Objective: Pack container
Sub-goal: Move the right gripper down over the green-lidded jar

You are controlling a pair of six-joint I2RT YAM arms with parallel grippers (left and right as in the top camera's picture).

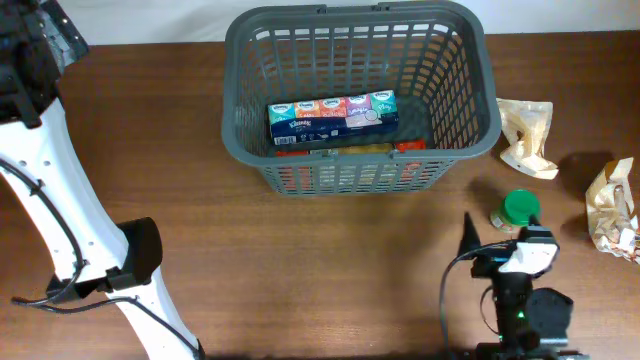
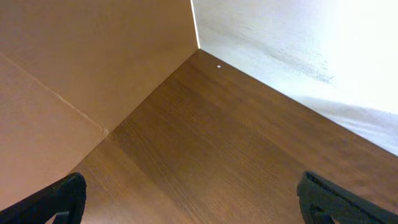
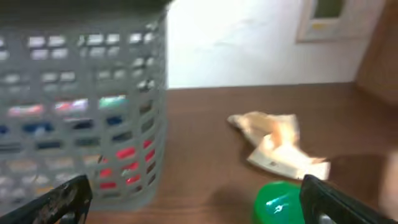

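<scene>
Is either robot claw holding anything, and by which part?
Nothing is held. The left gripper is open over the table; the right gripper is open, with the green-lidded jar just ahead, ungripped.

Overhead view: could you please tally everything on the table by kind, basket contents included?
Grey basket: 1
Tissue multipack: 1
Beige crumpled packets: 2
Green-lidded jar: 1
Total: 5, not counting red-orange packaging half hidden under the tissues.
</scene>
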